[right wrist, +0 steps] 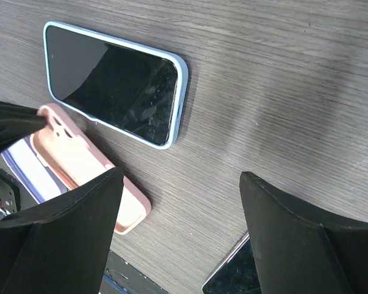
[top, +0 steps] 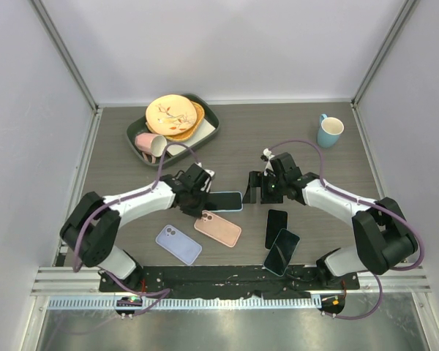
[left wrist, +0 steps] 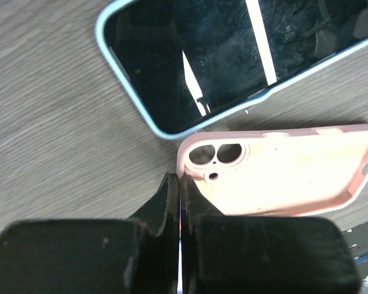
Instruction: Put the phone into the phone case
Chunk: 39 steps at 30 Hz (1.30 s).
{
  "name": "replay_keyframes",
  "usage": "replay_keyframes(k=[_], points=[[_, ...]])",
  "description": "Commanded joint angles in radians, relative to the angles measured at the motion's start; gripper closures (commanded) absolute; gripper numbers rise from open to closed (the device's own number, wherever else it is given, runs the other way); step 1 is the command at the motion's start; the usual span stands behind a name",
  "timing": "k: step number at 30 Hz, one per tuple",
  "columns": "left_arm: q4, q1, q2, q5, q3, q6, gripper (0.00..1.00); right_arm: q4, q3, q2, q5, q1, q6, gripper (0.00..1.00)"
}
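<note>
A phone in a light blue case (top: 224,201) lies screen up mid-table; it also shows in the left wrist view (left wrist: 221,55) and the right wrist view (right wrist: 110,82). An empty pink case (top: 218,228) lies open side up just in front of it (left wrist: 294,171) (right wrist: 80,159). My left gripper (top: 203,203) (left wrist: 181,179) is shut, its tips pinching the pink case's rim at the camera-hole corner. My right gripper (top: 257,189) (right wrist: 181,174) is open and empty, hovering right of the cased phone. Two bare black phones (top: 276,227) (top: 282,251) lie near the right arm.
A lavender case (top: 178,244) lies at the front left. A dark tray (top: 214,121) with plates and a pink cup stands at the back left. A blue mug (top: 329,130) stands at the back right. A black phone's corner (right wrist: 233,278) shows under my right gripper.
</note>
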Motion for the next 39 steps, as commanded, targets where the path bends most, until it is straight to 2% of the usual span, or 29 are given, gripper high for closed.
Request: replay_keyframes(k=[1, 9, 13, 14, 16, 20, 25, 36, 39], points=[[-0.055, 0.031, -0.15, -0.034, 0.055, -0.012, 1.0, 0.021, 0.039, -0.001, -0.008, 0.016, -0.029, 0.18], [-0.199, 0.249, -0.367, 0.01, 0.15, -0.021, 1.0, 0.021, 0.073, 0.079, -0.011, 0.103, -0.032, 0.18], [-0.263, 0.387, -0.492, -0.034, 0.194, -0.038, 1.0, 0.019, 0.104, 0.145, -0.028, 0.177, -0.018, 0.18], [-0.28, 0.406, -0.507, -0.089, 0.208, -0.041, 1.0, 0.027, 0.108, 0.156, -0.039, 0.192, -0.011, 0.19], [-0.3, 0.447, -0.548, -0.108, 0.236, -0.038, 1.0, 0.044, 0.12, 0.179, -0.042, 0.248, 0.005, 0.19], [-0.281, 0.473, -0.59, -0.086, 0.237, -0.034, 1.0, 0.076, 0.157, 0.267, -0.054, 0.32, 0.048, 0.19], [-0.27, 0.475, -0.595, -0.021, 0.234, -0.04, 1.0, 0.075, 0.238, 0.383, -0.054, 0.338, 0.105, 0.23], [-0.254, 0.475, -0.616, -0.002, 0.216, -0.026, 1.0, -0.143, 0.554, 0.608, 0.286, 0.331, 0.069, 0.23], [-0.27, 0.475, -0.615, -0.006, 0.217, -0.014, 1.0, -0.195, 0.628, 0.67, 0.294, 0.305, 0.042, 0.22]])
